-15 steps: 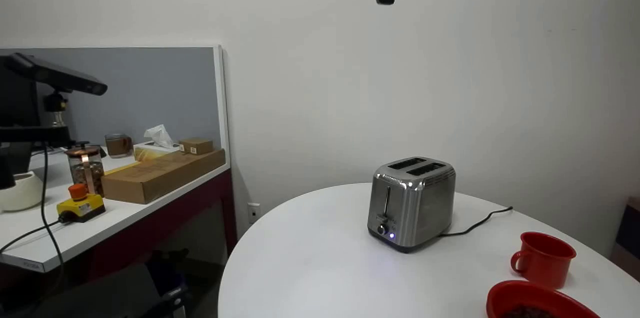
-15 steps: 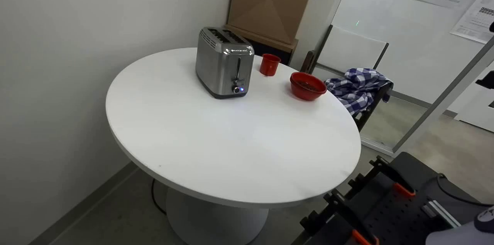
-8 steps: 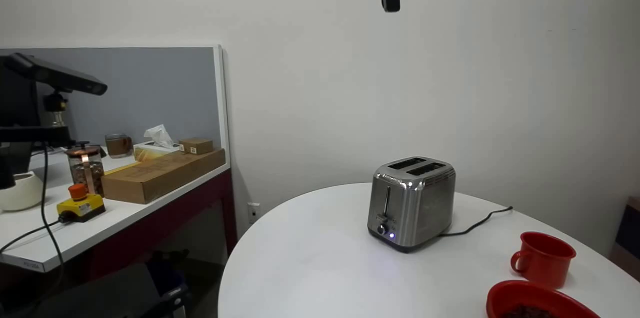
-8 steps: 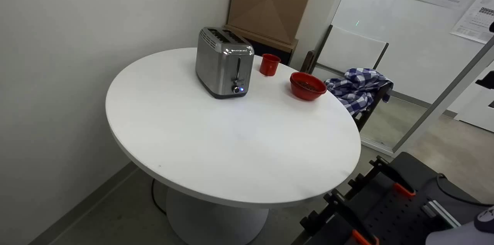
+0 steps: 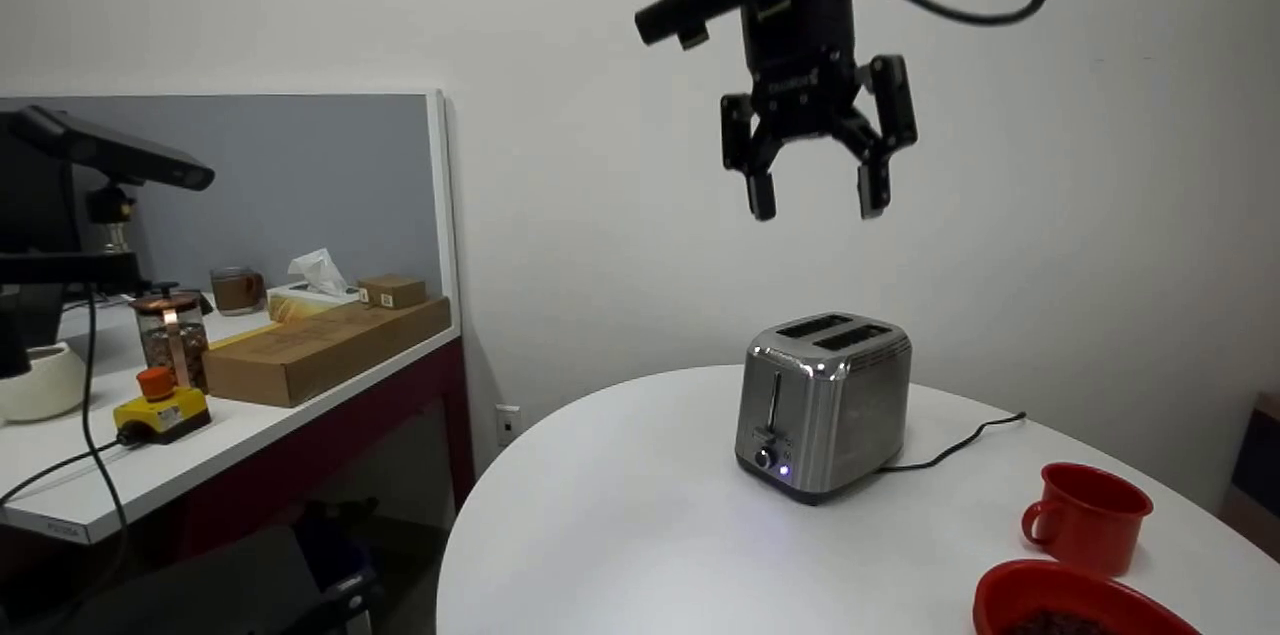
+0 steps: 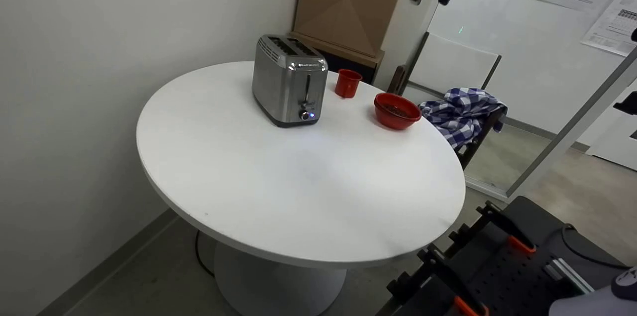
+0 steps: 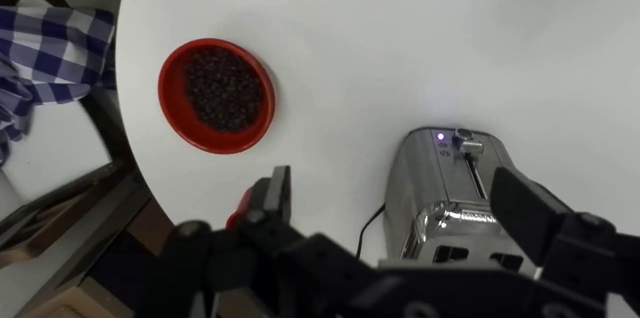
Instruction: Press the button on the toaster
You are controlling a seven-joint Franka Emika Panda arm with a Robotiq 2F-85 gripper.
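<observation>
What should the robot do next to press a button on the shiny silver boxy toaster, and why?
Probably shut the black two-fingered gripper: its fingers stand apart, holding nothing, and the tiny round marks beside the purplish light on the silver two-slot toaster, maybe buttons, might suit a narrow closed tip.

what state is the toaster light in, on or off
On. In the wrist view the light glows violet-white on the toaster, beside the knob; it shows lit in both exterior views too.
</observation>
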